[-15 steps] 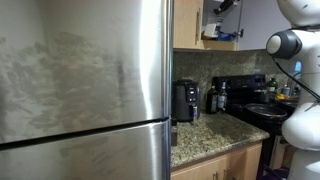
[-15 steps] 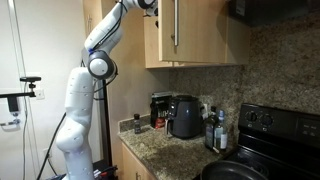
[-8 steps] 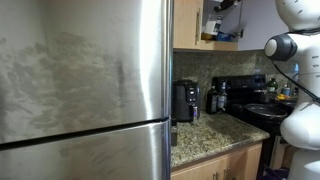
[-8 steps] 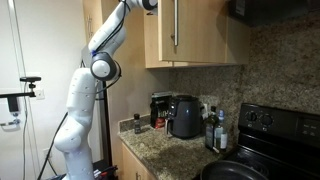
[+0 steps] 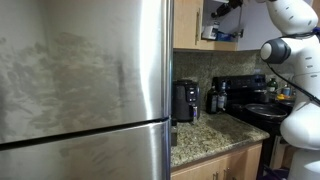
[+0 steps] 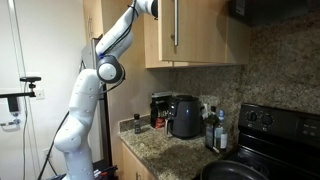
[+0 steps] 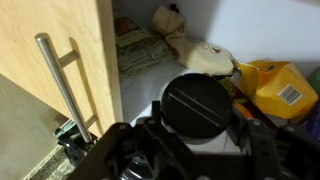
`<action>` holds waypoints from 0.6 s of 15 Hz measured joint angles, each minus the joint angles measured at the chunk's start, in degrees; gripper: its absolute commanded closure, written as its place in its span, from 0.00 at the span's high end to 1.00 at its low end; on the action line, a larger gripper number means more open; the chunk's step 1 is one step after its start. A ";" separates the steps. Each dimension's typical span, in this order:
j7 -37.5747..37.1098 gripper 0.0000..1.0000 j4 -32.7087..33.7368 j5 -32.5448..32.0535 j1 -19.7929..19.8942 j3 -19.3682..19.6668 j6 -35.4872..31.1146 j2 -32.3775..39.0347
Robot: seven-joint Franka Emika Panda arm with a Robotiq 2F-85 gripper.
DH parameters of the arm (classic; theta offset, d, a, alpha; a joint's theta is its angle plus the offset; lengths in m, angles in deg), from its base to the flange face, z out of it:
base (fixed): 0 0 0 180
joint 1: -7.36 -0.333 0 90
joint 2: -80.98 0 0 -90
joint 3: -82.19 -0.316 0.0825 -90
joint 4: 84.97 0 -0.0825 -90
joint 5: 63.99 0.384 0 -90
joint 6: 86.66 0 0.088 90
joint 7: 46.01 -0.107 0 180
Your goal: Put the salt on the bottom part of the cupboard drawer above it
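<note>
In the wrist view my gripper (image 7: 198,128) is shut on the salt (image 7: 197,103), a canister seen from above with a round dark lid and a white body below it. It is held inside the open cupboard, over the white bottom shelf (image 7: 142,98). The cupboard's light-brown wooden door (image 7: 60,50) with a metal bar handle (image 7: 60,85) stands to the left. The cupboard shows in both exterior views (image 5: 188,25) (image 6: 200,35), with my gripper (image 5: 226,8) up at its opening; the salt cannot be made out there.
On the shelf lie a yellow container (image 7: 272,88), crumpled light bags (image 7: 200,55) and packets (image 7: 135,48) at the back. Below are a granite counter (image 5: 205,135), a black air fryer (image 6: 183,115), dark bottles (image 6: 215,132), a stove (image 6: 270,130) and a steel fridge (image 5: 80,90).
My arm has reached further toward and into the cupboard, carrying the salt. The elbow has swung closer to the cabinet in the second exterior view.
</note>
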 measured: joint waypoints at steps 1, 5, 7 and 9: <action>-0.32 0.37 0.16 0.00 0.00 -0.37 -1.61 0.76; -3.34 0.37 1.30 -0.74 -0.08 -1.99 -4.95 2.74; -6.11 0.62 1.59 -2.04 -0.36 -2.60 -4.95 2.92; -7.55 0.37 1.98 -2.69 -0.54 -3.01 -4.95 2.91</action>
